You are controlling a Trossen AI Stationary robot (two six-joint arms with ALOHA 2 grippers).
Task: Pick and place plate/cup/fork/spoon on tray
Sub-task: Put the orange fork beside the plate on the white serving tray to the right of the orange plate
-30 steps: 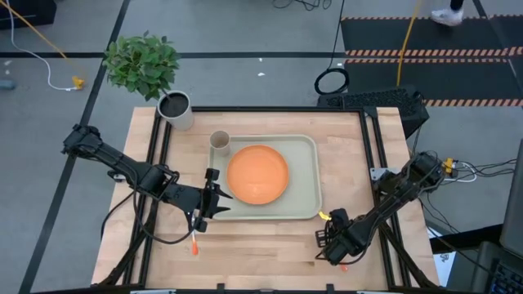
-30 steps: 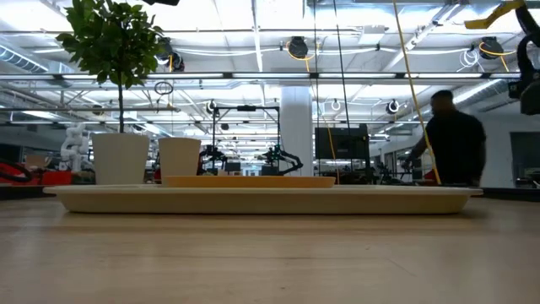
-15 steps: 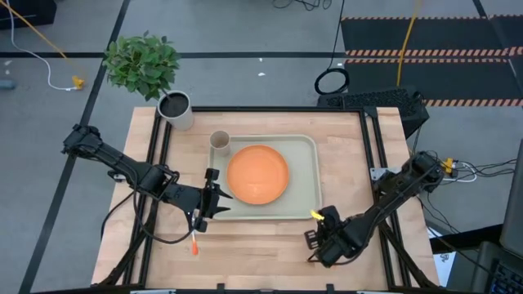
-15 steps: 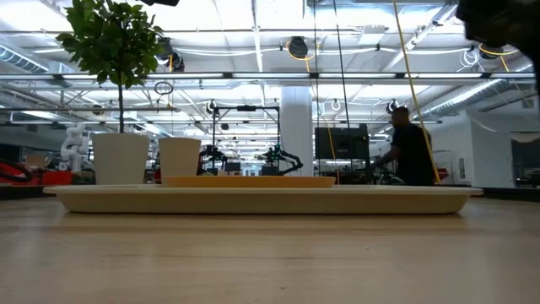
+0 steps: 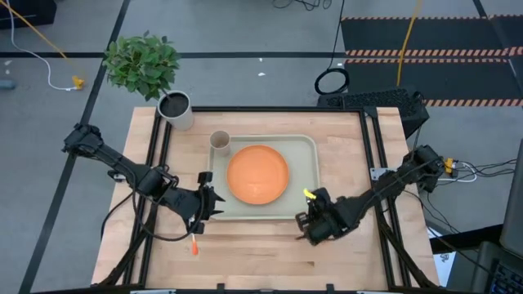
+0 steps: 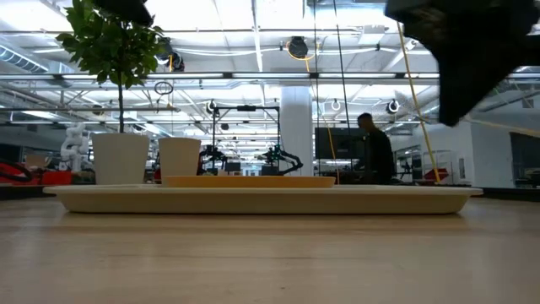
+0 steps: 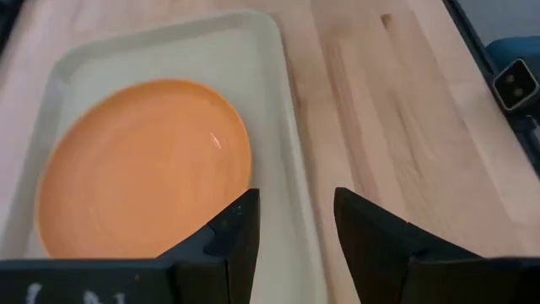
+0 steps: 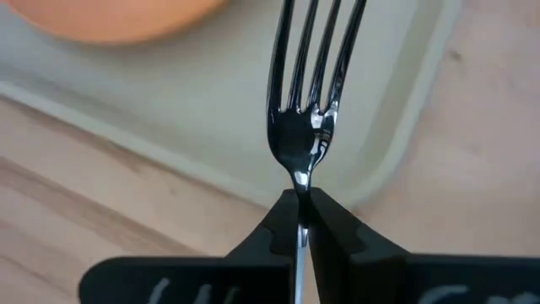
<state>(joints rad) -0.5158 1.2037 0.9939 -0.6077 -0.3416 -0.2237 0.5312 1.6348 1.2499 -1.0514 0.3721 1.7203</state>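
From above: round flat orange plate (image 5: 257, 172) and small beige cylindrical cup (image 5: 220, 141) on large pale green-grey rectangular tray (image 5: 304, 147); orange-red handled utensil (image 5: 194, 244) on wooden table (image 5: 261, 253), near left gripper (image 5: 206, 204); right gripper (image 5: 308, 226) at tray's near edge.

Left wrist: fingers parted, empty, above tray rim beside plate.

Right wrist: fingers clamped on silver metal fork (image 8: 309, 93), tines over tray.

Robotics lab hall: exposed ceiling trusses (image 6: 253, 76), hazard-striped floor mat (image 5: 433, 55), a person (image 6: 374, 156) among equipment behind table (image 5: 261, 245).
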